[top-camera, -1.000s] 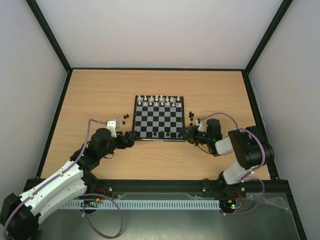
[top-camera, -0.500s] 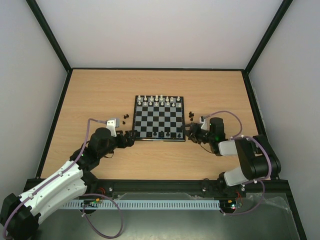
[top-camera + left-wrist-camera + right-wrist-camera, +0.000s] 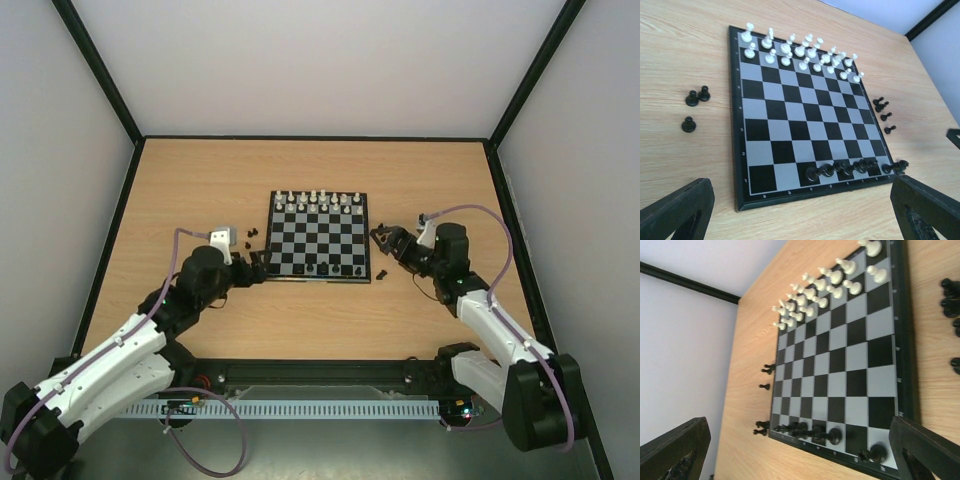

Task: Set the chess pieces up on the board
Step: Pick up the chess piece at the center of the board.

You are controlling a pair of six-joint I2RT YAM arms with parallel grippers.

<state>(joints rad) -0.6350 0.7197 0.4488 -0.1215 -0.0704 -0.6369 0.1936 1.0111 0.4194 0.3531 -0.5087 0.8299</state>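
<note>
The board point(image 3: 318, 236) lies mid-table, with white pieces on its far two rows. Several black chess pieces point(image 3: 855, 166) stand crowded along its near row, and one point(image 3: 875, 453) sits on the corner square. Loose black pieces rest on the table left of the board point(image 3: 692, 98) and right of it point(image 3: 885, 116). My left gripper point(image 3: 258, 268) hovers at the board's near left corner, open and holding nothing; its fingers point(image 3: 675, 210) frame the near edge. My right gripper point(image 3: 384, 241) is off the board's right edge, open and holding nothing, with its fingers point(image 3: 927, 452) spread wide.
Two black pieces lie on the wood just off the board's near right corner. A black frame rail point(image 3: 300, 138) borders the wooden table, with white walls behind it. The arm bases stand along the near edge.
My right gripper opened and pulled back from the board's near right corner toward the right, leaving a black piece on the corner square. The left arm barely shifted.
</note>
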